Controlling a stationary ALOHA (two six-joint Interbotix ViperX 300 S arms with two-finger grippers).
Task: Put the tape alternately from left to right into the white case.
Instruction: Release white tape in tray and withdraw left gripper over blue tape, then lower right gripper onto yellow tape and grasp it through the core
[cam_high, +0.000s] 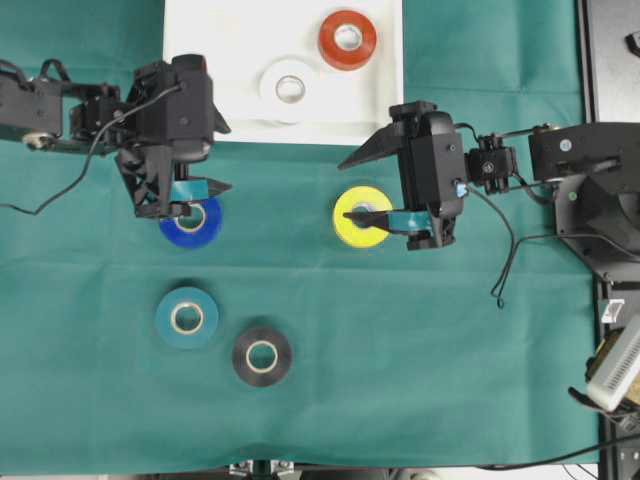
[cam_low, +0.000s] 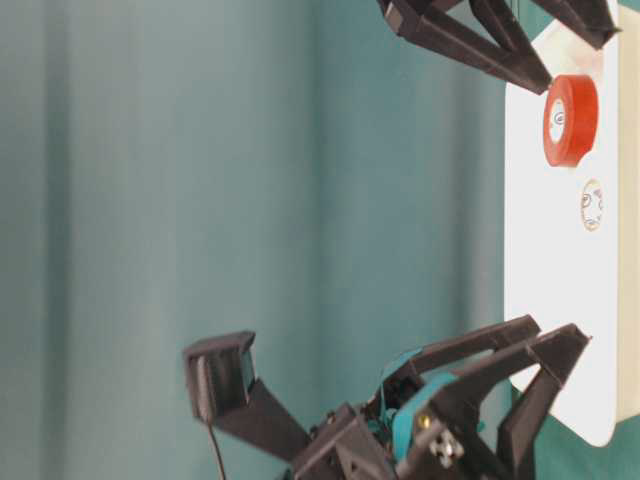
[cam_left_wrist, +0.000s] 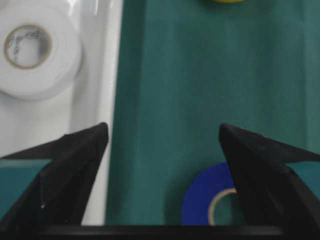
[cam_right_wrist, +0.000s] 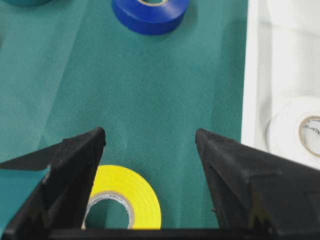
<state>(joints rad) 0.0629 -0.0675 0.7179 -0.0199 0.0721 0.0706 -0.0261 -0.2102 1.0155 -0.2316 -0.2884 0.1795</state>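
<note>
Below the white case (cam_high: 190, 60), near its left front corner, the blue roll (cam_high: 190, 222) lies partly under one finger of the wide-spread, empty left gripper (cam_high: 195, 198).

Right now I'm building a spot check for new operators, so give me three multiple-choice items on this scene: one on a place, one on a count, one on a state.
1. Where is the white roll?
A. in the case
B. beside the black roll
C. on the yellow roll

2. How many rolls lie on the cloth, outside the case?
A. two
B. four
C. six

3. How is the left gripper?
A. shut on the blue roll
B. shut on nothing
C. open near the blue roll

Key: 1 A, it sits in the case near the red roll. 2 B, blue, yellow, teal and black. 3 C, the left wrist view shows its fingers spread, the blue roll on the cloth.
</note>
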